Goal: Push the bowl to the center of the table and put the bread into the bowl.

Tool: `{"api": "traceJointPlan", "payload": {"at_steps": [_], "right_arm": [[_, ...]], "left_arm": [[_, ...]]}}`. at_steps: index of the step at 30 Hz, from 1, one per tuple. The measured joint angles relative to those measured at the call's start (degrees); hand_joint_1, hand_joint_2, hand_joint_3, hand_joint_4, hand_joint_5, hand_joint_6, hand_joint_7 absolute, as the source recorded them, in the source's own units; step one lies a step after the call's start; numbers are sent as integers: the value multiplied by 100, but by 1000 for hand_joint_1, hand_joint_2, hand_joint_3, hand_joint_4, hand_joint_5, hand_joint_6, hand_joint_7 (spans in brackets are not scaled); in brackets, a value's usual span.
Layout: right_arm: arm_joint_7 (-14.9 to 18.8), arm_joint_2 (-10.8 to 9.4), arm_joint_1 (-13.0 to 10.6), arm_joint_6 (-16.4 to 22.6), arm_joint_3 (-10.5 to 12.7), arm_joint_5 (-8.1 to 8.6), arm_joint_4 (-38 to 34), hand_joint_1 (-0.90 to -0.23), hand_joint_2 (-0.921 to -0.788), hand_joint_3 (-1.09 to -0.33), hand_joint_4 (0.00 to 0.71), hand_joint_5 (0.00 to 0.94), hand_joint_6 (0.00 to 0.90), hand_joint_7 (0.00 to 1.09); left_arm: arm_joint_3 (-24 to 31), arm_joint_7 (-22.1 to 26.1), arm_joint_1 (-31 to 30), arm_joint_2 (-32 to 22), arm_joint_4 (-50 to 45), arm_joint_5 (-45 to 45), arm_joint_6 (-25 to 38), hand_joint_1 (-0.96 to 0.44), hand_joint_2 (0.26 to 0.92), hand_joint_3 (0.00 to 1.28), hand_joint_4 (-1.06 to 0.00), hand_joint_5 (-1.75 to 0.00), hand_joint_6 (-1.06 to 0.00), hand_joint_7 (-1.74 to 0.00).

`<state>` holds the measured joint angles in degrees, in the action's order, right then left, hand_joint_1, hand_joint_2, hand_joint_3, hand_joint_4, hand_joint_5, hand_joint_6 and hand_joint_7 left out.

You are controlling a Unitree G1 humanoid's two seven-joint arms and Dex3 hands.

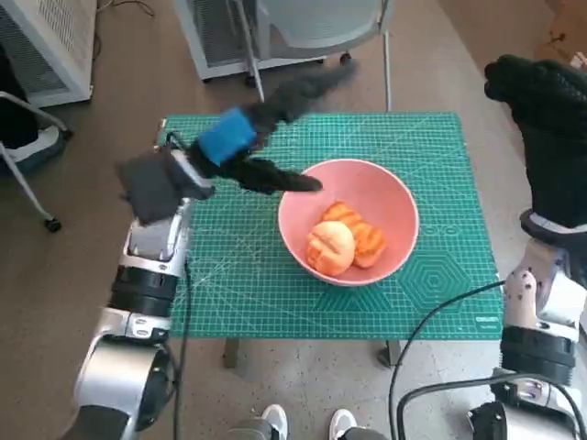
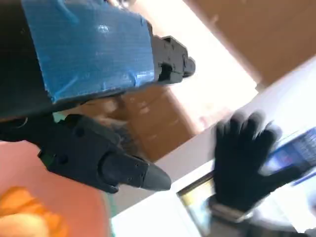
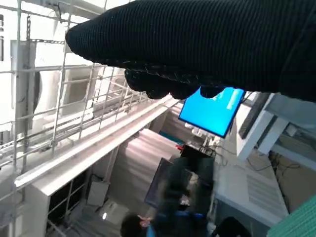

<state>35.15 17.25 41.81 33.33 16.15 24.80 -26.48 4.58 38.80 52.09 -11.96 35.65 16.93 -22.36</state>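
Bowl (image 1: 348,220): pink, upright on the green cutting mat (image 1: 440,147), near the mat's middle, slightly toward the right edge and well clear of every corner.
Bread (image 1: 342,240): orange-brown scored pieces, lying inside the bowl against its near wall.
Left hand (image 1: 240,145): black with blue tape, raised over the mat's far-left part; fingers (image 1: 275,177) spread and pointing toward the bowl's left rim, holding nothing; blurred in the head view.
Right hand (image 1: 541,92): gloved, lifted beyond the mat's right edge, apart from everything; fingers spread in the left wrist view, nothing in it.
Step in hand: judged complete or nearly so, bread in bowl, bowl roughly centred.
Next move: probably only clearing the left hand without nudging the rim.
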Motion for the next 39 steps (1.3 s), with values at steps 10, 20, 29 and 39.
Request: {"api": "traceJointPlan", "payload": {"at_steps": [10,20,29,39], "right_arm": [[-279,-6,212,-170,-85,-148,-1,-673,-921,-713,348,6,456,13],[-413,-66,371,-308,-222,-277,-5,-711,-921,-703,349,4,441,3],[-459,-65,430,-386,-272,-373,-5,-711,-921,-698,345,1,437,1],[-577,-43,515,-412,-290,-501,-7,-665,-921,-719,326,0,432,0]], "left_arm": [[758,-1009,-506,303,-840,721,367,-660,921,343,-33,-16,-156,-36],[604,-1349,-819,290,-1394,233,327,-680,921,360,-28,-14,-51,-280],[477,-1395,-837,268,-1425,-97,74,-672,921,419,0,0,-1,-302],[477,-1465,-837,265,-1488,-105,49,-692,921,415,1,1,1,-273]]}}
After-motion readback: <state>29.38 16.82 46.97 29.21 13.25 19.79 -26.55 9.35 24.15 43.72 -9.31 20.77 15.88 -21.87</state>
